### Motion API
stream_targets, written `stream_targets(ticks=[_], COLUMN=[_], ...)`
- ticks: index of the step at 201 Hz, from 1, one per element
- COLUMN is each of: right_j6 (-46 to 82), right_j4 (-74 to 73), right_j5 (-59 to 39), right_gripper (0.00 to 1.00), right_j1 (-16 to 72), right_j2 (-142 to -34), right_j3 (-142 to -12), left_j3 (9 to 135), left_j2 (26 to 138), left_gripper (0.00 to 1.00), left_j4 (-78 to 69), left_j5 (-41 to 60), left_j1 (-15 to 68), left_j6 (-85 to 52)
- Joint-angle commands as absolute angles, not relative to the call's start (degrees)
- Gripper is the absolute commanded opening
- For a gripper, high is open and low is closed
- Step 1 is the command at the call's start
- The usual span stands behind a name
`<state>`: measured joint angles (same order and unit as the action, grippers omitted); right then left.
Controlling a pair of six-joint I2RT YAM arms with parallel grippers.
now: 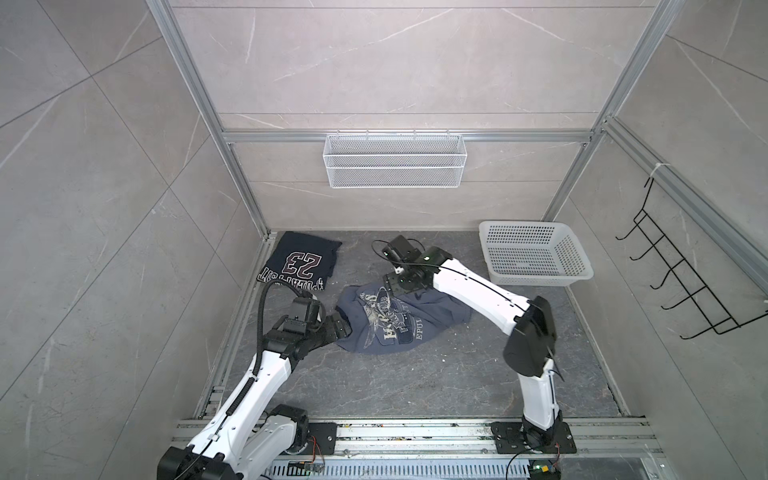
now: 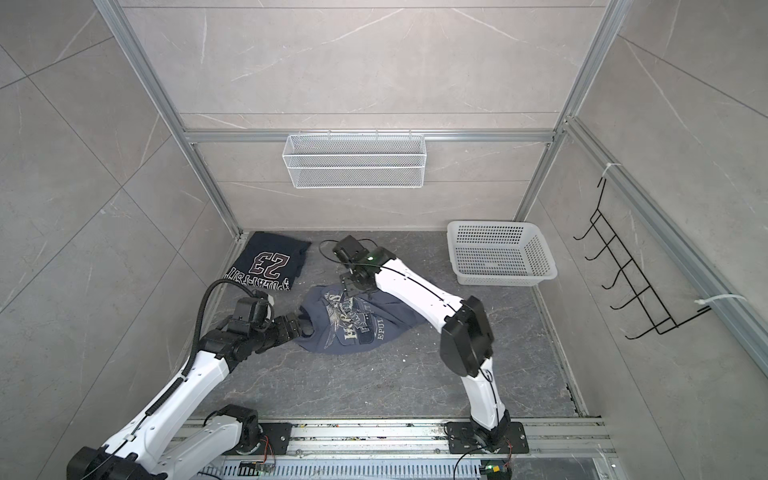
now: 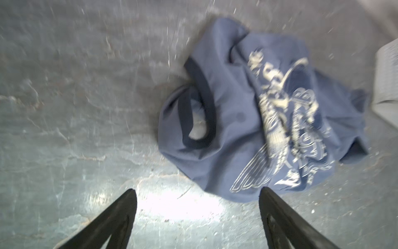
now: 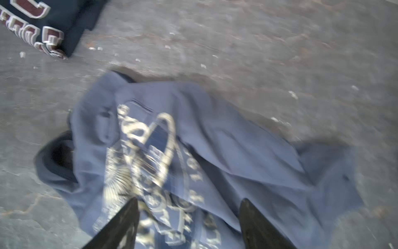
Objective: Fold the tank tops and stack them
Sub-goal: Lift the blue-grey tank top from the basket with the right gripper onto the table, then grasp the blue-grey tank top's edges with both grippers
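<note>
Table: dark stone slab; both tops lie on it.

Blue top: crumpled heap at mid-table, print side up, with a dark-trimmed armhole looped at its left edge. It is neither flat nor folded. Judgement: it must be spread before any fold.

Navy top: far-left corner, folded into a compact rectangle with "23" showing. It reads as the stack's base, parked clear of the working area.

Basket: far right, well apart from both tops.

Left gripper: raised above the heap's left edge, jaws spread with nothing between them. The wrist view shows bare table under the jaws and cloth just beyond one fingertip. The position suits a grab near the armhole side.

Right gripper: over the heap's far edge, jaws spread. Cloth lies beneath them, but none looks pinched as far as the blurred wrist view shows.

With the grippers at different edges, this is probably a set-up to pull the top flat. Risk: a grip that catches several layers would only drag the heap.
</note>
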<state>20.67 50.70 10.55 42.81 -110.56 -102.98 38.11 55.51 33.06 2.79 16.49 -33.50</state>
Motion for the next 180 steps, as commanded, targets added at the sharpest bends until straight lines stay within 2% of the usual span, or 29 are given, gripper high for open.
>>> stream_targets(ticks=[1, 31, 52, 89, 122, 180], right_j6=[23.4, 27.6, 29.2, 31.4, 31.4, 32.2], right_j4=[46.3, 37.8, 33.5, 28.9, 27.8, 24.5], right_j5=[8.8, -0.7, -5.8, -10.6, -10.6, -14.6], right_gripper=[0.74, 0.72, 0.71, 0.69, 0.68, 0.68], right_j1=[36.9, 26.1, 21.2, 16.5, 15.6, 15.5], right_j2=[-98.4, -89.4, -87.7, -89.1, -91.7, -95.3], right_j3=[-90.5, -71.3, -64.6, -61.0, -61.5, -60.8], left_j3=[39.4, 42.6, 49.2, 67.2, 83.4, 105.3], left_j2=[57.5, 63.1, 71.6, 91.9, 106.5, 124.5], left_gripper=[0.9, 0.9, 0.9, 0.85, 0.79, 0.83], left_j4=[33.8, 27.6, 25.0, 28.2, 32.2, 40.8], left_j5=[4.2, 5.1, 3.4, 0.9, 5.7, 12.6], left_j1=[17.7, 17.8, 17.6, 17.3, 18.4, 21.7], left_j6=[-34.1, -36.2, -36.5, -34.2, -32.6, -27.8])
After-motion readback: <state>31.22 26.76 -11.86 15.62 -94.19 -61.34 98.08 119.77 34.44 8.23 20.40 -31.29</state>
